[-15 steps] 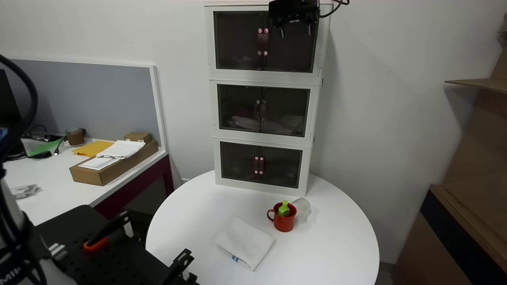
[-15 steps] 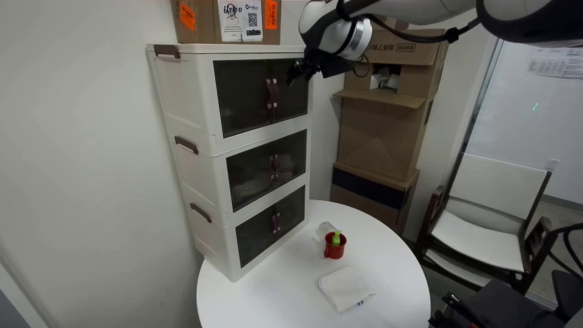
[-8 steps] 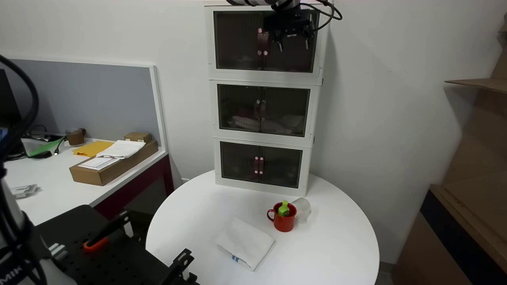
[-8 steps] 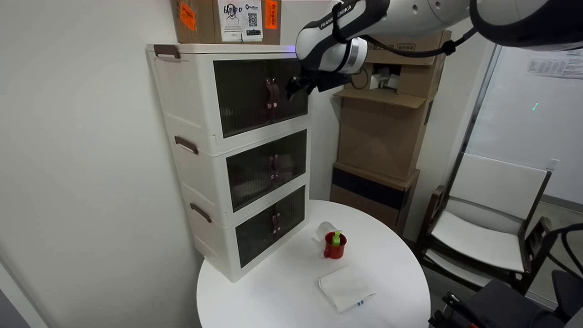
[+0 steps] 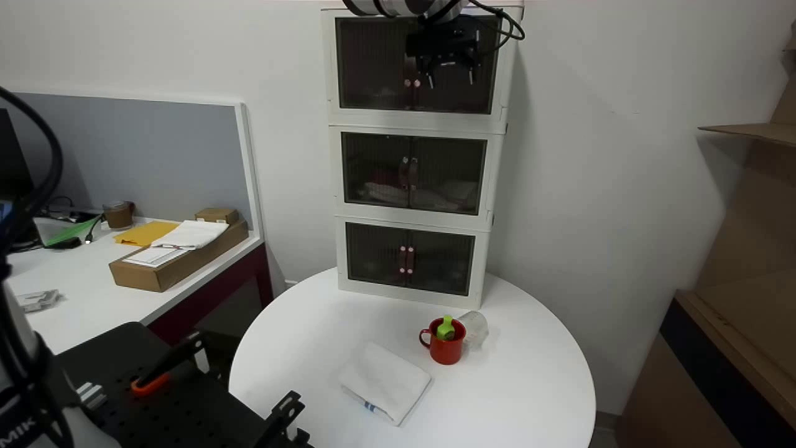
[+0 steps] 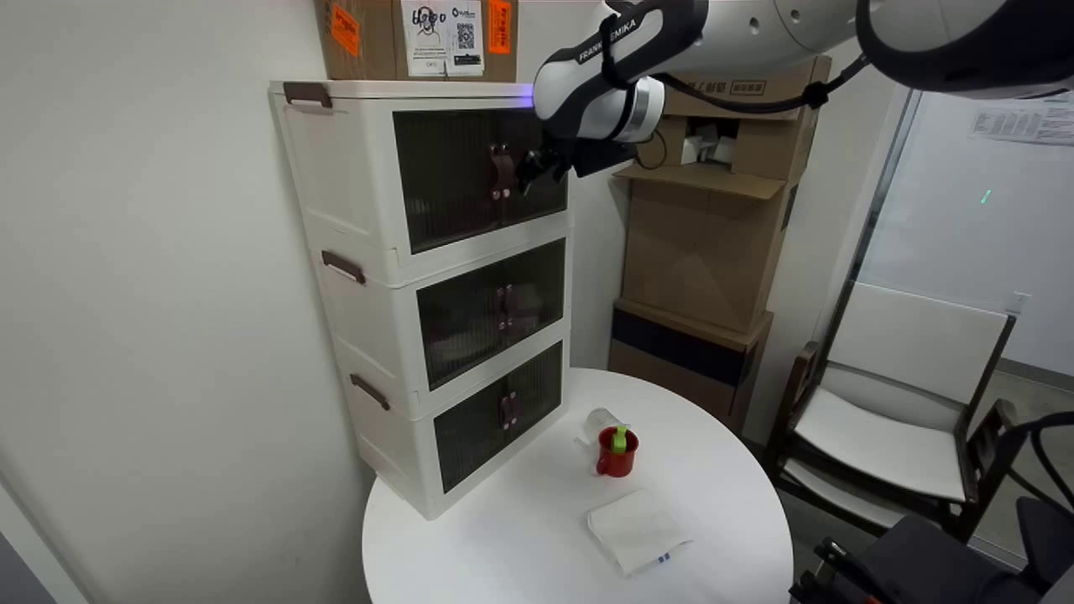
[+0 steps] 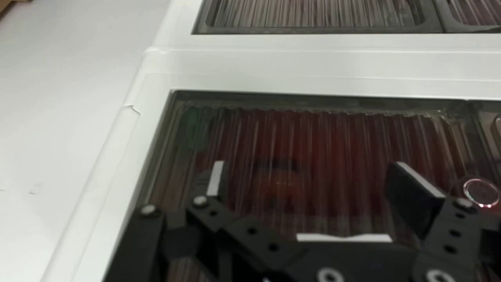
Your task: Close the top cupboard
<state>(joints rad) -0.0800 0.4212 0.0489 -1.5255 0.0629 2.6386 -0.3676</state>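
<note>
Highest of three stacked white compartments (image 5: 435,162), the white-framed, box-shaped top cupboard (image 6: 436,176) — its smoky-brown, ribbed see-through doors (image 5: 370,68) looking flush with the frame edges — has open air out front, above the round white table (image 5: 510,398). And there hangs the black two-fingered gripper (image 7: 313,176), close to those doors, fingers (image 7: 409,199) spread wide; touching or not, can't tell! The doors face out over the table, long axis level, side to side.
</note>
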